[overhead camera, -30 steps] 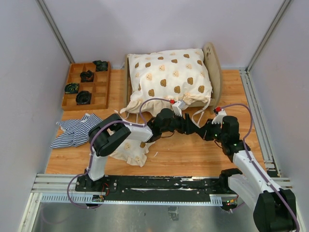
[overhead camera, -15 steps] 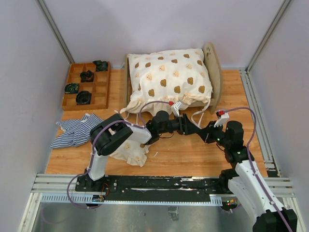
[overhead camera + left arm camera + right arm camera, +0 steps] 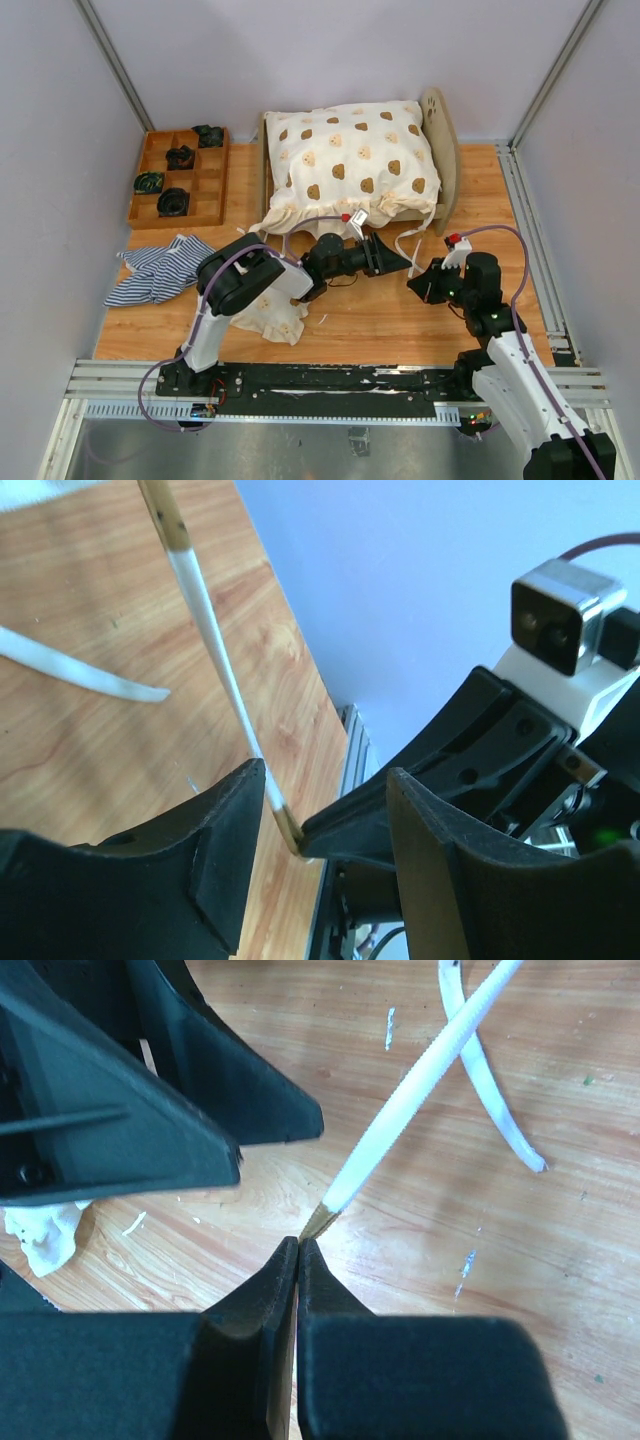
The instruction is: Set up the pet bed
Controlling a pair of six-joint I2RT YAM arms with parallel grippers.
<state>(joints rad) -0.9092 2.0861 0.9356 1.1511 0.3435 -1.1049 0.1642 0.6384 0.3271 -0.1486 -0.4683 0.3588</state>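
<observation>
Your right fingers (image 3: 298, 1290): closed, pinching brown-tipped end of white tie (image 3: 400, 1120), low centre of right wrist view. Your left fingers (image 3: 392, 257): open, holding nothing; same tie runs just beyond their tips. Both sets nearly tip to tip, centre-right of overhead view, over bare tabletop (image 3: 380, 320). Pet bed (image 3: 445, 150) just behind, upper centre, headboard at right end, bear-print quilt (image 3: 350, 160) piled on it. Striped cloth (image 3: 155, 272) crumpled at left edge. Brown tray (image 3: 210, 185) upper left.
</observation>
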